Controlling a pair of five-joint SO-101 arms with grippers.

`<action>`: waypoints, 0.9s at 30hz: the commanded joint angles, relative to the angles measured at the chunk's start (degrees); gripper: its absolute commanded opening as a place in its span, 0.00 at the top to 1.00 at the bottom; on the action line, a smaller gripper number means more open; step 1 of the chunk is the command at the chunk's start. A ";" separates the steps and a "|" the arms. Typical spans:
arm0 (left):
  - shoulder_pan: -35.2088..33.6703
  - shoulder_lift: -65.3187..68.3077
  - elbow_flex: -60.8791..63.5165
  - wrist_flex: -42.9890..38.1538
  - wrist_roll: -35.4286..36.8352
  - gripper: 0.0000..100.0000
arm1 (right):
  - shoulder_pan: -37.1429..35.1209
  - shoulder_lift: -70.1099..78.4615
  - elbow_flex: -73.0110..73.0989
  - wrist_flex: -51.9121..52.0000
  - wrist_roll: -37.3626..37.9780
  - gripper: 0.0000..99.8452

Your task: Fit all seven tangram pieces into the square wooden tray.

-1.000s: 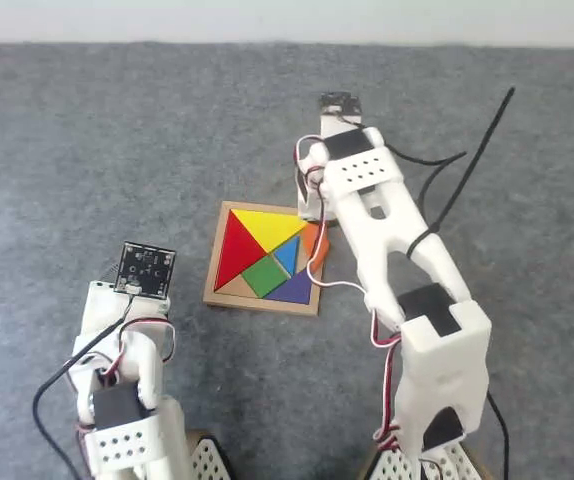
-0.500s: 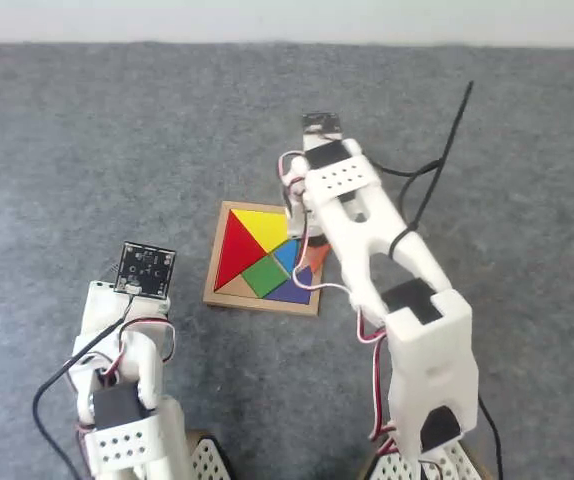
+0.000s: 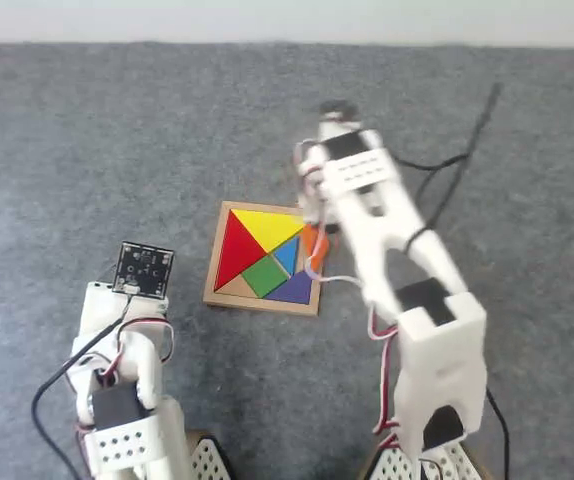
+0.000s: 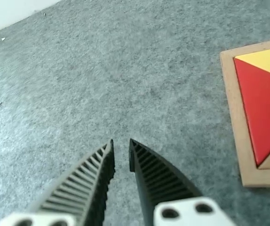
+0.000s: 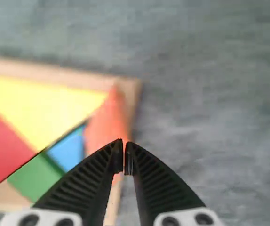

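Right claw: the right claw (image 5: pixel 123 157) has its tips pressed together with nothing between them, and hangs just above the orange piece (image 5: pixel 107 125).
Orange piece: it lies along the edge of the square wooden tray (image 5: pixel 132 87) on the right arm's side, and in the high view it overlaps the rim; whether it sits flat I cannot tell.
Other pieces: yellow piece (image 3: pixel 264 225), red piece (image 3: pixel 232 252), green piece (image 5: pixel 34 176), blue piece (image 5: pixel 67 150) and purple piece (image 3: pixel 292 288) lie inside the tray, edge to edge.
Tan corner: the tan corner (image 3: pixel 229 287) beside the red piece could be a piece or bare wood.
Left claw: the left claw (image 4: pixel 121 149) is barely parted and holds nothing, over bare felt and well apart from the tray.
Bench: the bench (image 3: pixel 87 130) is covered in grey felt, with the tray near its middle.
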 commanded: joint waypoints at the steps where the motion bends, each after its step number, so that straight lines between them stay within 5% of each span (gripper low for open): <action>1: -0.62 -0.79 -0.75 -1.76 -0.53 0.95 | 3.56 -2.95 -2.73 0.66 0.70 0.99; 15: -0.62 -0.79 -0.75 -1.85 -0.53 0.95 | -8.31 4.35 -0.97 0.22 0.62 0.99; 27: -0.62 -0.79 -0.75 -1.85 -0.53 0.95 | -2.68 -5.67 -4.66 5.14 0.26 0.99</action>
